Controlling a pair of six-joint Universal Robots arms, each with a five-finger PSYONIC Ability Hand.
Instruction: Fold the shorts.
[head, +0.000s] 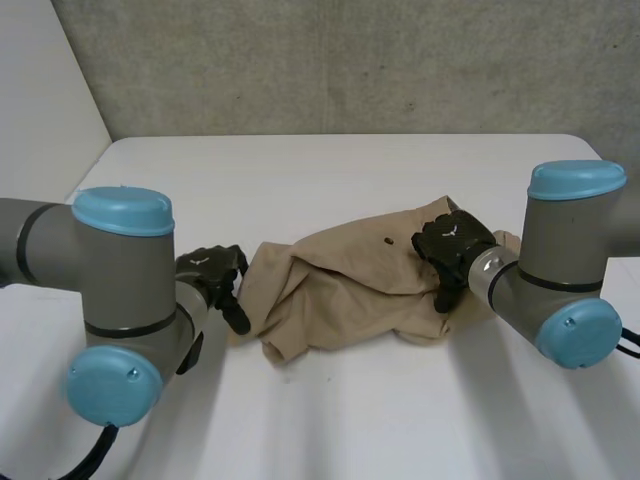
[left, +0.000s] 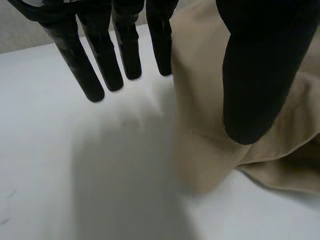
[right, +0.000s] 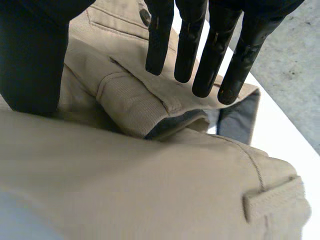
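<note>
The tan shorts (head: 345, 290) lie crumpled in a heap in the middle of the white table (head: 330, 180). My left hand (head: 213, 274) is at the heap's left edge, open. In its wrist view the straight fingers (left: 97, 65) hang over bare table and the thumb (left: 260, 75) is over the cloth edge (left: 205, 110). My right hand (head: 455, 245) rests over the right end of the shorts, open. Its straight fingers (right: 215, 50) hover just above the waistband (right: 135, 95), near a dark button (right: 145, 16), and its thumb (right: 35, 55) is beside them.
A grey wall (head: 350, 60) stands behind the table's far edge. A belt loop (right: 272, 197) sticks up from the fold of cloth under my right palm. Bare tabletop lies in front of the heap (head: 350, 420) and beyond it.
</note>
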